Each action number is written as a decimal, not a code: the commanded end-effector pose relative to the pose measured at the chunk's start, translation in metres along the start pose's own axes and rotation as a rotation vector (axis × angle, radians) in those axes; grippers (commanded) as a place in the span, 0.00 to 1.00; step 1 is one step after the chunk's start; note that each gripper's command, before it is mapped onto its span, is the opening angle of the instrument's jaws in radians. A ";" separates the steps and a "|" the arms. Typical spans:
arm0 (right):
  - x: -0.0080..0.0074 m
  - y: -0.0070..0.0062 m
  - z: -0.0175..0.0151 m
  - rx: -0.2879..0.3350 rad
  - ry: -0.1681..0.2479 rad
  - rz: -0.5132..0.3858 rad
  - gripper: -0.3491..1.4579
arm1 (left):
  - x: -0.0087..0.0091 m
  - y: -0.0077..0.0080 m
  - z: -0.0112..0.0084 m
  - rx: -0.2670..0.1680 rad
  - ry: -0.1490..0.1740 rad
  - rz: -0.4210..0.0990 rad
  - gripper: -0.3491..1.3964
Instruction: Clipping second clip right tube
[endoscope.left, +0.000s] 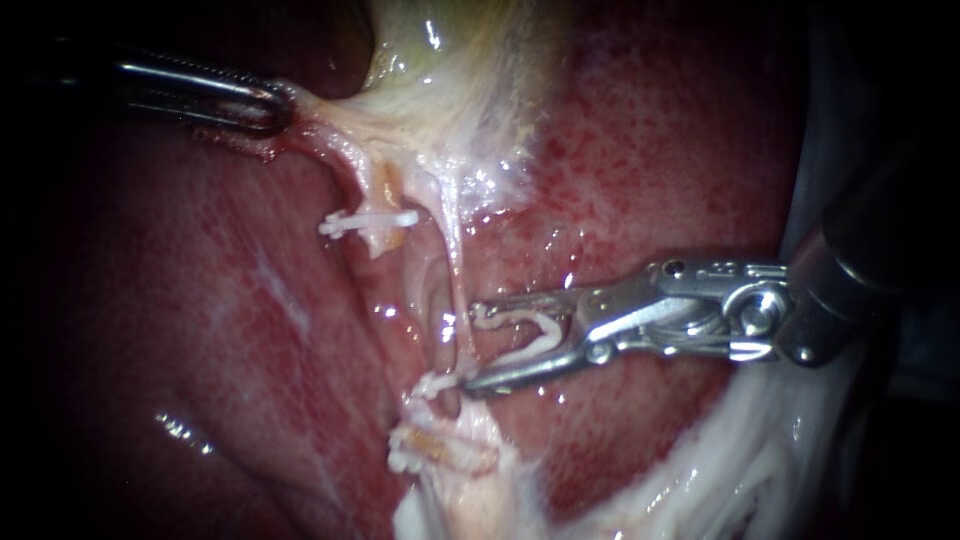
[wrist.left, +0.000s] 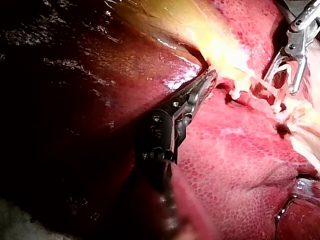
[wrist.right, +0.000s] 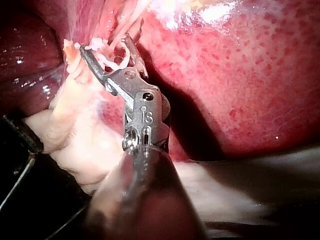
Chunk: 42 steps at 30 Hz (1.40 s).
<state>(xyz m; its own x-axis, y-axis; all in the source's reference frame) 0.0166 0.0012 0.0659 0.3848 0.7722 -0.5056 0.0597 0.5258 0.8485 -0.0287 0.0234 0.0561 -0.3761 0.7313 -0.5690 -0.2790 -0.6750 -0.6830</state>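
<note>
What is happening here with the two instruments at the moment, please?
The left instrument is shut on pale tissue above the tubes and holds it stretched. The right instrument carries an open white clip between its jaws, with their tips at the right tube. That clip is not yet closed. Another clip sits on the tube just below.

The right instrument (endoscope.left: 474, 346), at the right of the frame, is bright polished metal with glints on its hinge. The left instrument (endoscope.left: 275, 105), upper left, is smooth, darker metal. The loaded clip (endoscope.left: 548, 328) and the closed clip (endoscope.left: 370, 220) look like white matt plastic. The liver (endoscope.left: 200, 330) is wet, glossy and finely speckled red. The gallbladder (endoscope.left: 450, 80), top centre, is pale, slick and fibrous.
</note>
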 end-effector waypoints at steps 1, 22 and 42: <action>-0.0001 0.0001 0.0001 0.012 0.006 0.015 0.47 | 0.0000 0.0000 0.0000 0.000 0.000 0.000 0.00; 0.0000 0.0000 0.0024 0.284 0.140 0.194 0.47 | 0.0000 0.0000 0.0000 0.000 0.000 0.000 0.00; -0.0001 -0.0008 0.0018 0.352 0.113 0.180 0.14 | 0.0000 0.0000 0.0000 0.000 0.000 0.000 0.00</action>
<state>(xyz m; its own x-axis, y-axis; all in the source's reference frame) 0.0182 0.0000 0.0656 0.3182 0.8839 -0.3426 0.3227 0.2389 0.9159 -0.0287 0.0234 0.0561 -0.3762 0.7312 -0.5691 -0.2793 -0.6751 -0.6828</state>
